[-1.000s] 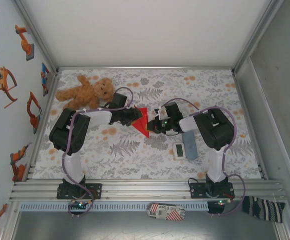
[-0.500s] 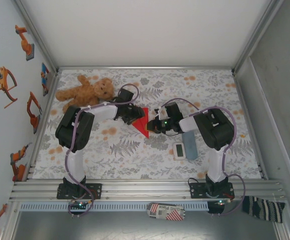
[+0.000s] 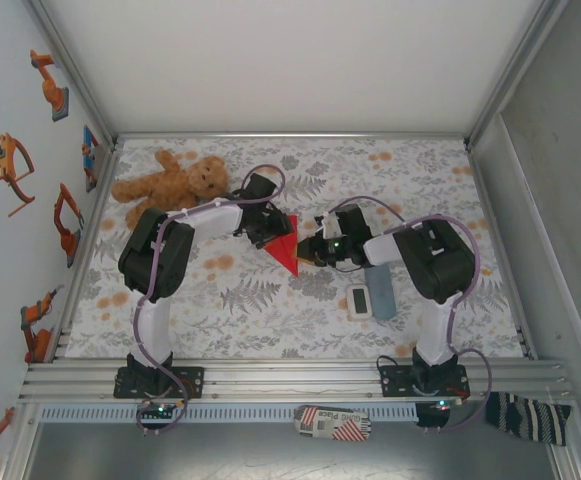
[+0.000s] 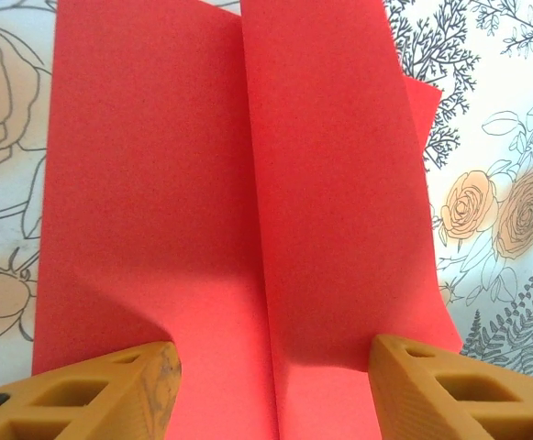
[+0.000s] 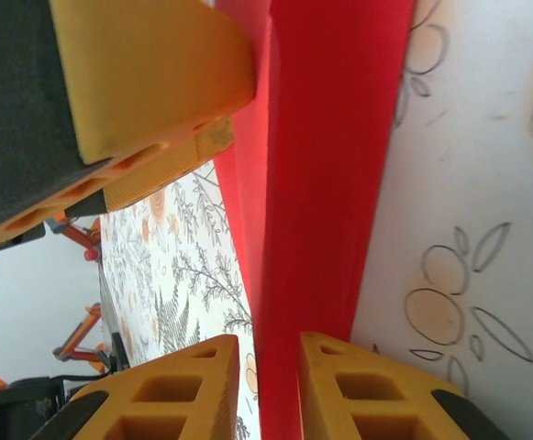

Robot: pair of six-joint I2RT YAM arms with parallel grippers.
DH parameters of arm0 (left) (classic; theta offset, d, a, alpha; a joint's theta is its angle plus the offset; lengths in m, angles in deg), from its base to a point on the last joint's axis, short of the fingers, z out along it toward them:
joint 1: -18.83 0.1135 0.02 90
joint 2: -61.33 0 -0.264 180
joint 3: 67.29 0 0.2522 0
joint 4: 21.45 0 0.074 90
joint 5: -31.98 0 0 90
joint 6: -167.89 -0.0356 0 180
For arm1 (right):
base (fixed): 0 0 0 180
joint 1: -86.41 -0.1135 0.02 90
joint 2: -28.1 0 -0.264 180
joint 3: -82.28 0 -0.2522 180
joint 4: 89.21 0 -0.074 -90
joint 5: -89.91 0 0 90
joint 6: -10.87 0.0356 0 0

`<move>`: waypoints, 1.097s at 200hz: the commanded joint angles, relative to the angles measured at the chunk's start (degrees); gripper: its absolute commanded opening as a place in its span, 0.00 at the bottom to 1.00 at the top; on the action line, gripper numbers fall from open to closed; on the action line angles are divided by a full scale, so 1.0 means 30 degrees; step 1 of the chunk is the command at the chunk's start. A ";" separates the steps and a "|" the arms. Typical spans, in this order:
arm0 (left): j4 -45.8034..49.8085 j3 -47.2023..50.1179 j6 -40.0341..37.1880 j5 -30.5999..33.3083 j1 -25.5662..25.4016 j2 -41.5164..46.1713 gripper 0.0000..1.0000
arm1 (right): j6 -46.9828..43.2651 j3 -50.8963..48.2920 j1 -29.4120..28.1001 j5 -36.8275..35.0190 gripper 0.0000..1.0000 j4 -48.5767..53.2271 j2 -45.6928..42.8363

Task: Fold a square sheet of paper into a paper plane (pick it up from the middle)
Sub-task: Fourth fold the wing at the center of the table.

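Okay, the square sheet of paper (image 3: 285,243) lies folded mid-frame, my left gripper (image 4: 275,353) spread astride it, right gripper (image 5: 271,344) barely parted around its edge, so a snagging finger could skew the crease.

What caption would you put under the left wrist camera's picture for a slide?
Left claw open, its fingers astride the centre crease of the folded red paper on the flowered tablecloth.

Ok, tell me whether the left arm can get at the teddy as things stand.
Probably yes. The teddy lies just beyond the left arm with nothing between them, and the left gripper stands open over the paper, gripping nothing. It would need to swing left.
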 commanded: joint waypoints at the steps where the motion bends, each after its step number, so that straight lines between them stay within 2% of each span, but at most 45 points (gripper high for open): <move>1: 0.3220 0.0887 -0.0482 0.1458 -0.0109 -0.2158 0.60 | 0.0253 -0.0242 0.0409 -0.1633 0.23 0.1435 -0.0303; 77: 0.4044 0.0471 -0.0438 0.1745 -0.0193 -0.2717 0.62 | -0.0260 0.0647 0.0414 -0.1662 0.20 0.2909 0.0918; 138: 0.4105 0.0380 -0.0453 0.1636 -0.0241 -0.2640 0.63 | -0.0304 0.0792 0.0425 -0.1835 0.10 0.3450 0.1443; 219: 0.3728 -0.0380 -0.0979 0.1019 -0.0218 -0.1297 0.66 | -0.1135 0.1271 0.0425 -0.2011 0.09 0.4742 0.1927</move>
